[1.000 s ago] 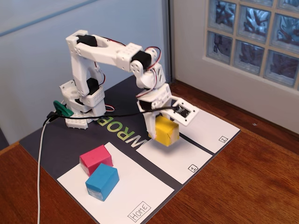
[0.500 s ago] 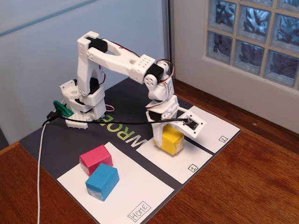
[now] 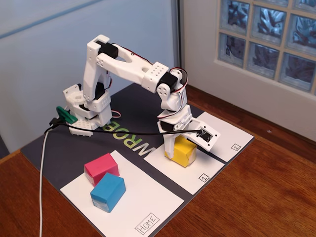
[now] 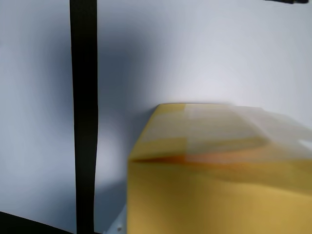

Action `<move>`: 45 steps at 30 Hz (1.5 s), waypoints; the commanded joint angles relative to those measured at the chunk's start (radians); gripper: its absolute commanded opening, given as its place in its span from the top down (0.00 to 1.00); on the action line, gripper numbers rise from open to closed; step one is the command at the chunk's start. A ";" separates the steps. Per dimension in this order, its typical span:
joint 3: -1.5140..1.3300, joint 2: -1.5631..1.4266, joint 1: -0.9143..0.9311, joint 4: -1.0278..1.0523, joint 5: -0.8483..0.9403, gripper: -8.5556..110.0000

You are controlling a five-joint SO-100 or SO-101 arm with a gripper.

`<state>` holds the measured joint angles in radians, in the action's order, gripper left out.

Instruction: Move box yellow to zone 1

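The yellow box (image 3: 184,152) sits low on the white zone 1 panel (image 3: 190,175), toward the panel's far end, and seems to rest on the paper. My gripper (image 3: 178,147) reaches down from above and is shut on the box; one white finger (image 3: 169,146) shows on the box's left side, and the other is hidden behind the box. In the wrist view the yellow box (image 4: 219,185) fills the lower right, blurred and very close, over white paper (image 4: 195,58). Only a sliver of one jaw shows there, at the bottom edge.
A pink block (image 3: 100,168) and a blue block (image 3: 107,191) stand touching on the Home panel (image 3: 143,202). The panel marked 2 (image 3: 227,136) lies right of zone 1. A black cable (image 3: 123,132) crosses in front of the arm base. The mat ends at bare wood on the right.
The arm has stretched forward and down. The yellow box went from hanging above the far end of the zone 1 panel down onto it, then shifted slightly right.
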<state>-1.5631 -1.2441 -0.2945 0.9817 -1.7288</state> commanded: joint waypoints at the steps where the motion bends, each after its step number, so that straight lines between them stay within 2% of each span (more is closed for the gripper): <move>1: 0.043 0.003 0.005 -0.011 0.041 0.89; 18: 0.048 0.028 0.029 -0.018 0.158 0.65; 27: 0.087 0.018 0.035 -0.020 0.164 0.57; 45: 0.213 -0.153 0.003 -0.003 0.106 0.57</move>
<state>-1.4143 -1.3008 -0.2792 0.9725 -1.6153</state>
